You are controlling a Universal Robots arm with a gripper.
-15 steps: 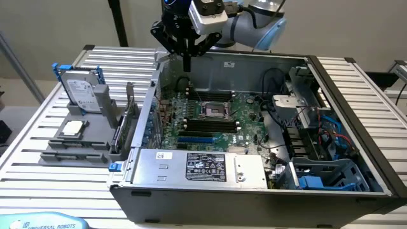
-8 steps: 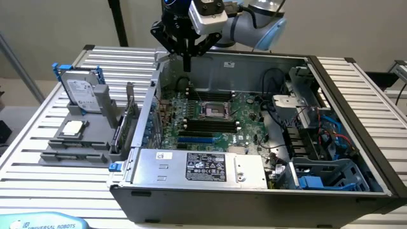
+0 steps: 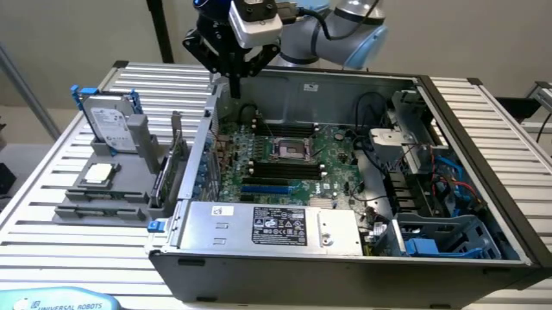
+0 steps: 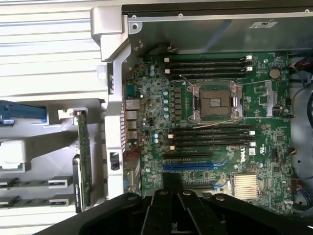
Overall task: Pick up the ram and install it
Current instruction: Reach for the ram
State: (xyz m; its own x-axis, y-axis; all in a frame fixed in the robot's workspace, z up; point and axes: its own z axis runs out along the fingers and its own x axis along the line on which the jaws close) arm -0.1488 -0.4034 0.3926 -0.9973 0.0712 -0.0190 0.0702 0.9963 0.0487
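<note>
- On the table's (image 3: 509,116) side at the exterior view's left, just beside the open case (image 3: 345,271), we see a grey holder (image 3: 86,213).
- The ram (image 4: 34,183) stands on edge in one of the holder's slots, outside the case, with a like strip just beside it.
- In the same holder we see a drive (image 3: 110,119) upright at the far end.
- A green card (image 4: 83,156) stands on edge next to the case's wall.
- Above the case's far corner, on the exterior view's left, the gripper (image 3: 234,87) hangs with its fingers pointing down.
- We see the fingers pressed together, with nothing between them.
- The gripper is well apart from the ram.
- Inside the case the board (image 3: 285,161) lies flat, with long black slots (image 4: 210,134) on both sides of the socket (image 4: 213,102).
</note>
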